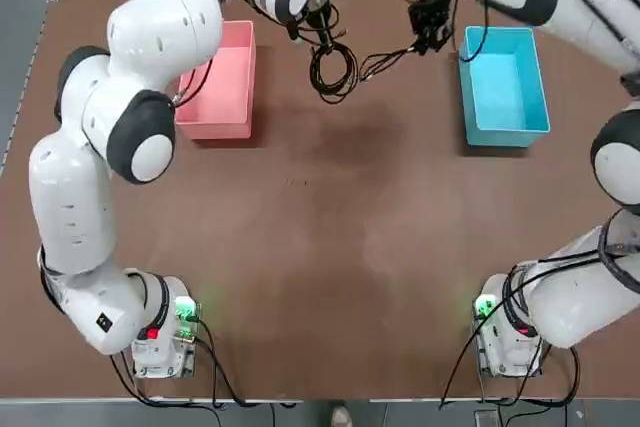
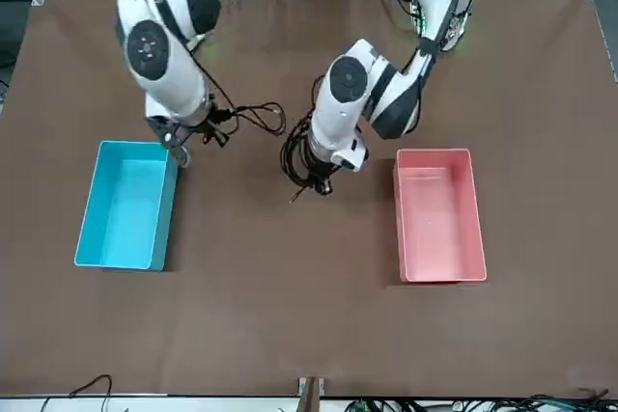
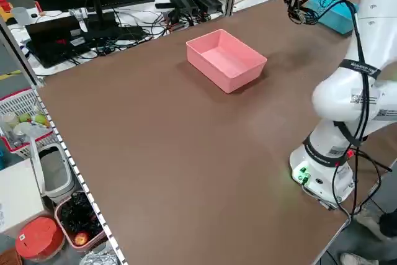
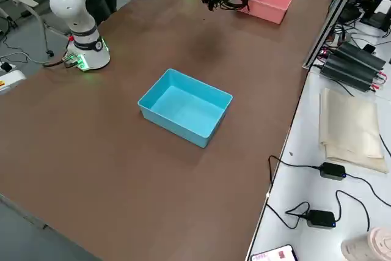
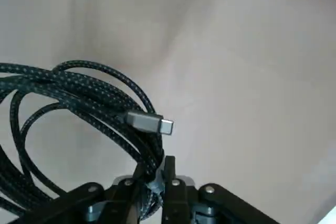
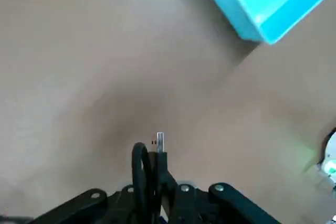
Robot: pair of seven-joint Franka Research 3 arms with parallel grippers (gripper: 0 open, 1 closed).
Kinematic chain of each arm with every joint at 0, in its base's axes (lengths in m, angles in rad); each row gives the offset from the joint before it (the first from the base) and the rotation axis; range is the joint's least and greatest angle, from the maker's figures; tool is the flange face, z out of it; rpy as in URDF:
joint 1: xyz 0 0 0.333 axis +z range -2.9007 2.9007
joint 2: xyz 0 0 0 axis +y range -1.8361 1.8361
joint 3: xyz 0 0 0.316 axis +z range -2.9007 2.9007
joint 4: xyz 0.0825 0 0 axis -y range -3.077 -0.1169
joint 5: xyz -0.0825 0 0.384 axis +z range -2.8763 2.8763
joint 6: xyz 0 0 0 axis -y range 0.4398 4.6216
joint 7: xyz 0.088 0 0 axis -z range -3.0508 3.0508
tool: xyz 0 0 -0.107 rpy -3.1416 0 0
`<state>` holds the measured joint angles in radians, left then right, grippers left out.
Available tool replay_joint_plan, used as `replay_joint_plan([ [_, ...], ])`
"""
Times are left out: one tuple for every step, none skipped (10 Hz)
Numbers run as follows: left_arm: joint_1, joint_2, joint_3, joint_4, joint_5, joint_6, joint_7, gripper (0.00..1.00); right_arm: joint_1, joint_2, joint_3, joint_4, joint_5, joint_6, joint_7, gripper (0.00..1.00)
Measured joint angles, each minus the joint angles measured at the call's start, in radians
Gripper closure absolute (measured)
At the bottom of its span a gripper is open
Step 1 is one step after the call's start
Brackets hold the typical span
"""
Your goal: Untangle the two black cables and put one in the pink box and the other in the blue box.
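Note:
Two black cables hang above the table between the boxes. My left gripper (image 1: 322, 25) is shut on the looped bundle (image 1: 333, 69); in the left wrist view the cable loops (image 5: 79, 98) and a silver plug (image 5: 157, 125) hang from my fingertips (image 5: 169, 167). My right gripper (image 1: 430, 37) is shut on a cable end (image 6: 159, 148), and its strand (image 1: 385, 59) runs across to the bundle. The pink box (image 1: 222, 82) lies left of the bundle and the blue box (image 1: 505, 87) lies right of it. Both boxes hold nothing.
The left arm's white links (image 1: 150, 77) arch over the pink box's left side. Both arm bases (image 1: 165, 332) (image 1: 510, 332) sit at the near edge. A desk with cables and adapters (image 4: 333, 172) borders the table at the far edge.

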<state>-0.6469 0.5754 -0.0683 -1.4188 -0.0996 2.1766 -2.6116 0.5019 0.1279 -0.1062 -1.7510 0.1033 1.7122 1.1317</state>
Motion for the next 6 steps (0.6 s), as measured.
replay_joint_plan([
  [0.021,0.004,0.000,-0.005,0.000,-0.005,0.037,0.85,-0.061,-0.008,-0.003,0.013,-0.003,-0.024,-0.077,0.93],
  [0.038,0.011,0.002,-0.014,0.000,-0.019,0.079,0.85,-0.124,-0.013,-0.004,0.028,-0.011,-0.041,-0.156,0.93],
  [0.060,0.017,0.003,-0.026,0.000,-0.046,0.131,0.85,-0.189,-0.016,-0.006,0.038,-0.031,-0.049,-0.244,0.93],
  [0.094,0.020,0.005,-0.034,0.000,-0.090,0.193,0.85,-0.247,-0.016,-0.007,0.040,-0.058,-0.055,-0.332,0.93],
  [0.140,0.019,0.006,-0.040,0.000,-0.133,0.263,0.85,-0.297,-0.015,-0.007,0.040,-0.093,-0.057,-0.414,0.93],
  [0.193,0.009,0.007,-0.049,0.000,-0.154,0.335,0.85,-0.336,-0.013,-0.006,0.039,-0.128,-0.055,-0.484,0.93],
])
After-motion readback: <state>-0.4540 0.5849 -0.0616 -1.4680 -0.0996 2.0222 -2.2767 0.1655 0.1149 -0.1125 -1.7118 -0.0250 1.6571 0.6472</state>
